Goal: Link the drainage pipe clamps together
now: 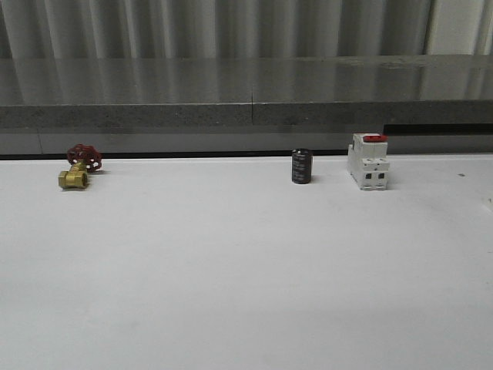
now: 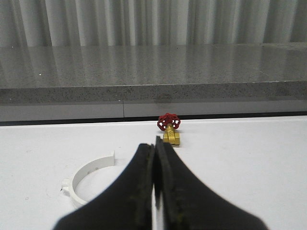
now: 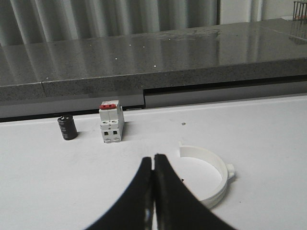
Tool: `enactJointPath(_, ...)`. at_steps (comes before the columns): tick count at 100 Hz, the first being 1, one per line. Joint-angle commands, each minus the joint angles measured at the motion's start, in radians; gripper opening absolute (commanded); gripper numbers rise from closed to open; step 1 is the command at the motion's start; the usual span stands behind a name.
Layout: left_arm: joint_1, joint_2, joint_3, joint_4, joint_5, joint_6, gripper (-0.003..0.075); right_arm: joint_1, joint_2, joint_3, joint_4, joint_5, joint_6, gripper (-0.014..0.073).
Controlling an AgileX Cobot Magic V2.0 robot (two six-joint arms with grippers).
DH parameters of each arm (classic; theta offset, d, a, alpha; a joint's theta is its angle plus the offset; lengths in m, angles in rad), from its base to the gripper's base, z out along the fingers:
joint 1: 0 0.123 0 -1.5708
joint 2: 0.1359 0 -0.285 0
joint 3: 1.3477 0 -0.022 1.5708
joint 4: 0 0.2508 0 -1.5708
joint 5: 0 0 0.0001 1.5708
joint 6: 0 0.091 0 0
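White table [image 1: 231, 270], grey stone ledge [image 1: 231, 92], both claws [image 2: 154, 184] [image 3: 153, 187] pressed together, empty, clamp halves [image 2: 88, 177] [image 3: 211, 175] apart.

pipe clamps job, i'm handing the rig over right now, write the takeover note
Left gripper: shut, holding nothing.
Right gripper: shut, holding nothing.
One white clamp half lies flat on the white table beside the left gripper, with the brass valve with a red handwheel further back.
The other clamp half lies flat beside the right gripper, nearer than the white switch block with a red top and the black cylinder.
Done: nothing, the halves are apart and ungrasped.
Left: grasp both halves, bring them together, join the flange tabs.
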Motion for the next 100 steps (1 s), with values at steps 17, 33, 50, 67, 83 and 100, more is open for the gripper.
enactJointPath(17, 0.003, -0.027, 0.046, -0.001, -0.071, 0.0, -0.0021, -0.002, -0.017, -0.016, -0.002, -0.086, -0.008, -0.0067)
enactJointPath(33, 0.003, -0.027, 0.046, -0.001, -0.071, 0.0, -0.0021, -0.002, -0.017, -0.016, -0.002, -0.086, -0.008, -0.0067)
enactJointPath(50, 0.003, -0.027, 0.012, -0.011, -0.092, 0.0, -0.0021, -0.001, -0.017, -0.016, -0.002, -0.086, -0.008, -0.0067)
enactJointPath(67, 0.003, 0.016, -0.132, -0.046, 0.01, 0.0, -0.0021, 0.0, -0.017, -0.016, -0.002, -0.086, -0.008, -0.0067)
enactJointPath(83, 0.003, 0.151, -0.353, -0.163, 0.211, 0.0, -0.0021, 0.0, -0.017, -0.016, -0.002, -0.086, -0.008, -0.0067)
enactJointPath(100, 0.003, 0.339, -0.594, -0.17, 0.481, 0.0, -0.0021, 0.0, -0.017, -0.016, -0.002, -0.086, -0.008, -0.0067)
